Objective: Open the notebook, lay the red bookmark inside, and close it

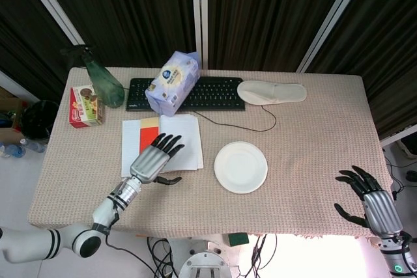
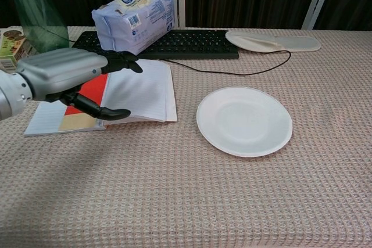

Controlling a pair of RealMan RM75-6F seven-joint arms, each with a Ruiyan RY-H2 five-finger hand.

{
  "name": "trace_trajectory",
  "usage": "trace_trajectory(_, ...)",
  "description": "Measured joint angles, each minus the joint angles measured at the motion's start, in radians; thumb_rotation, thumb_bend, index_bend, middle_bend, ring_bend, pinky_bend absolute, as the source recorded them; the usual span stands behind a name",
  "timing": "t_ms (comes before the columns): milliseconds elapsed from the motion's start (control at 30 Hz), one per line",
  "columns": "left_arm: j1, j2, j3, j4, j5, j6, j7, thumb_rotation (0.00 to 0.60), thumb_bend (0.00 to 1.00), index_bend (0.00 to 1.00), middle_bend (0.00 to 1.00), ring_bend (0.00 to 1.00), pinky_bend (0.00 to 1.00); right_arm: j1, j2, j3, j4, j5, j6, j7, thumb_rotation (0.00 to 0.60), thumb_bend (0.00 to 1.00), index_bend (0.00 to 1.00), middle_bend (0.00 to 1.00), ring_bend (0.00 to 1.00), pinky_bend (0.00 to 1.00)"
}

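The left hand (image 1: 153, 163), fingers spread and empty, hovers over the open notebook (image 1: 179, 141), whose spine runs away from the robot, bookmark (image 1: 147, 135) already inside; the right hand (image 1: 371, 204) idles, open, far off.

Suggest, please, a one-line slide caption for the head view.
Left hand hovers open over the open notebook with the red bookmark inside; right hand idles open at the table's corner.

red bookmark (image 1: 148, 136) mostly hidden by left hand (image 1: 154, 160); bottle (image 2: 32, 10) top cut off; right hand (image 1: 369, 201) out of the chest view
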Motion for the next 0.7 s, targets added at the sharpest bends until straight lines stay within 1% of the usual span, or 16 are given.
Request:
trace_trajectory(67, -0.014, -0.027, -0.012, 0.018, -0.013, -0.014, 0.019, 0.46, 0.16, 0.11, 0.0, 0.0, 0.06, -0.002, -0.001, -0.001, 0.003, 0.001, 0.001, 0.003, 0.6, 0.2, 0.31, 0.21, 0.1, 0.19)
trace_trajectory(100, -0.022, -0.04, -0.018, 0.028, -0.023, -0.021, 0.03, 0.488, 0.16, 0.11, 0.0, 0.0, 0.06, -0.003, -0.001, -0.001, 0.004, 0.001, 0.002, 0.004, 0.6, 0.2, 0.31, 0.21, 0.1, 0.19)
trace_trajectory(300, -0.055, -0.104, -0.045, 0.082, -0.095, -0.053, 0.093, 0.588, 0.16, 0.1, 0.0, 0.0, 0.06, -0.008, 0.0, 0.0, 0.009, 0.003, 0.011, 0.011, 0.6, 0.21, 0.31, 0.21, 0.1, 0.19)
trace_trajectory(367, -0.059, -0.116, -0.048, 0.095, -0.115, -0.056, 0.109, 0.6, 0.16, 0.1, 0.0, 0.0, 0.06, -0.009, -0.001, 0.0, 0.012, 0.005, 0.011, 0.014, 0.6, 0.21, 0.31, 0.21, 0.1, 0.19)
trace_trajectory(533, -0.063, -0.134, -0.054, 0.114, -0.161, -0.062, 0.12, 0.6, 0.16, 0.1, 0.0, 0.0, 0.06, -0.009, -0.004, 0.001, 0.018, 0.004, 0.01, 0.018, 0.6, 0.21, 0.31, 0.2, 0.1, 0.19)
trace_trajectory(700, -0.061, -0.144, -0.047, 0.115, -0.159, -0.053, 0.12, 0.6, 0.16, 0.1, 0.0, 0.0, 0.06, -0.008, -0.006, 0.002, 0.019, 0.005, 0.009, 0.019, 0.6, 0.2, 0.31, 0.21, 0.1, 0.19)
